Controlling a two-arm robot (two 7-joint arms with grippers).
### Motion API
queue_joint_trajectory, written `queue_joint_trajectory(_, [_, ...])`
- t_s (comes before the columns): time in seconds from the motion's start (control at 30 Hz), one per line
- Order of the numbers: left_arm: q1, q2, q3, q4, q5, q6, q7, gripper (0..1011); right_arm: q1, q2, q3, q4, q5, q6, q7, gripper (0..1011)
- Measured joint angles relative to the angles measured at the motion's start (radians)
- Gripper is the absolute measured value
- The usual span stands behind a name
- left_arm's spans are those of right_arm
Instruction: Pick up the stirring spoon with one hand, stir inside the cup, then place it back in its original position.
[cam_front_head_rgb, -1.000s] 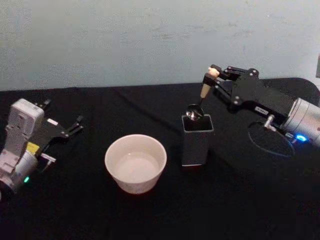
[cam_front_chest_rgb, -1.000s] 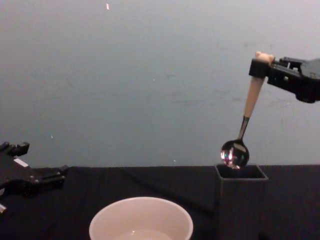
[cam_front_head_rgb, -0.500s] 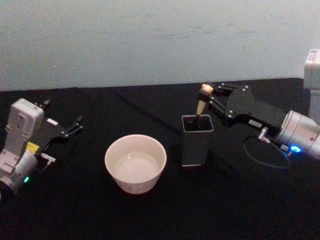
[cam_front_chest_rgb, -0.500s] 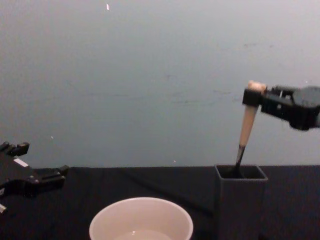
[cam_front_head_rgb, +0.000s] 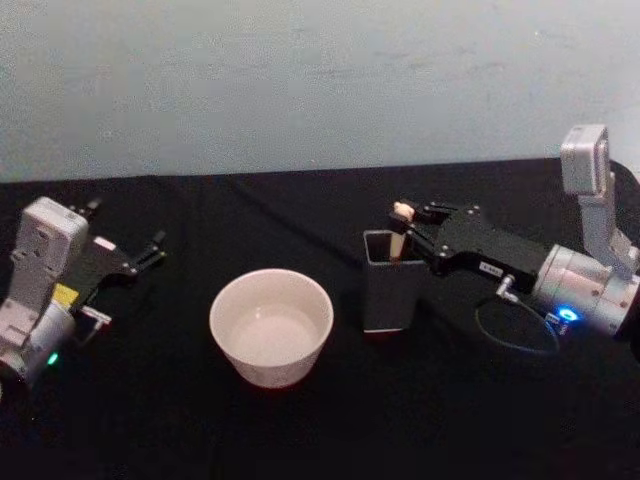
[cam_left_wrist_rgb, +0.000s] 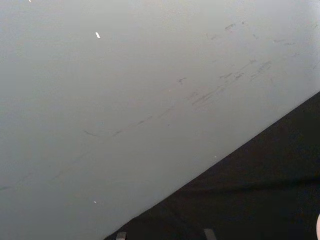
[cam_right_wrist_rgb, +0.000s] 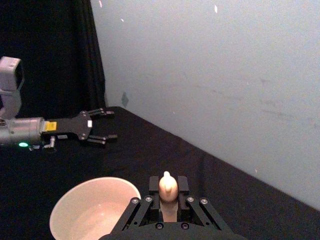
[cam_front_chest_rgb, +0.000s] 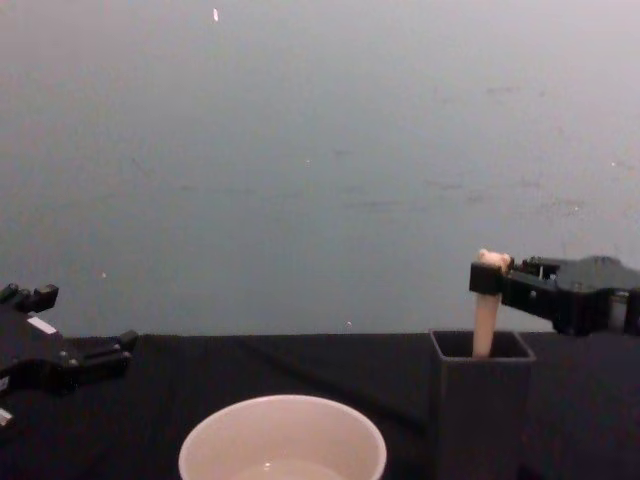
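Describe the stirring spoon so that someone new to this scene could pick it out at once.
On the black table, right of the cream-white cup, stands a dark grey square holder. The stirring spoon stands in it, gripped by the right claw; its slim beige, bear-headed handle is the only pale thing there.

A bare test bench: black-draped table (cam_front_head_rgb: 300, 440) against a plain scuffed wall (cam_front_head_rgb: 300, 80).

Dark grey square holder box (cam_front_head_rgb: 392, 280) on a black tablecloth (cam_front_head_rgb: 300, 430)

The box stands upright before a pale blue-grey wall (cam_front_head_rgb: 300, 80).
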Motion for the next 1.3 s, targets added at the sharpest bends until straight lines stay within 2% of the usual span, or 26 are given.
queue_joint_trajectory(0.5, [0.0,0.0,0.0,0.0,0.0,0.0,0.0,1001,0.005,-0.022,-0.006,0.041,0.007,0.058,-0.043,205])
queue_joint_trajectory(1.3, [0.0,0.0,0.0,0.0,0.0,0.0,0.0,1001,-0.007,-0.02,-0.004,0.031,0.008,0.069,-0.056,225])
